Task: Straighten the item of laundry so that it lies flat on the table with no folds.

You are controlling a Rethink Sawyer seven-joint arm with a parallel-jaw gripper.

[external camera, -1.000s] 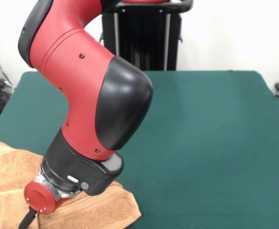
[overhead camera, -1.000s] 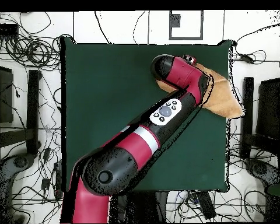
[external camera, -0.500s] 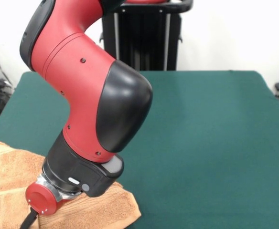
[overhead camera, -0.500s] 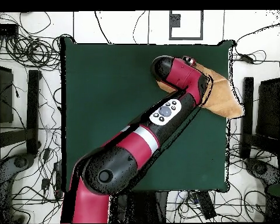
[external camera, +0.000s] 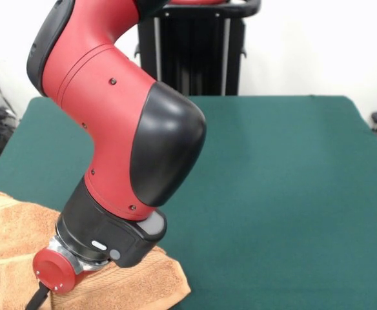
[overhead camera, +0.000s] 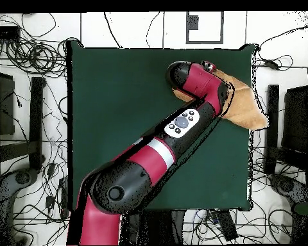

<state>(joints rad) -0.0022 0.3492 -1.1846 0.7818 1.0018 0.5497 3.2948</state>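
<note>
the towel (external camera: 8, 239) lies at a corner of the green table (external camera: 279, 181), and in the view from above part of the towel (overhead camera: 246, 106) hangs past the table's edge. it is not flat. it looks bunched, with a thick fold along the side that faces the middle of the table. two stripe bands show on the towel.

the big red and black arm (external camera: 124, 129) bends down right over the towel. its end, with the round red cap (external camera: 54, 270), sits low on the towel or just above it; i cannot tell which. the arm hides most of the gripper in both views, so i cannot tell if it is wide, narrow, or holding cloth.

i think the job is at the reach-and-grab step. the arm is down at the towel, near the folded side, but the towel is not spread out yet, so most of the job is left to do.

the next move likely needs a good pinch on just one layer of cloth near the fold. then it needs a slow pull toward the middle of the table, away from the corner, so the towel opens up and the hanging part comes back onto the green top.
</note>
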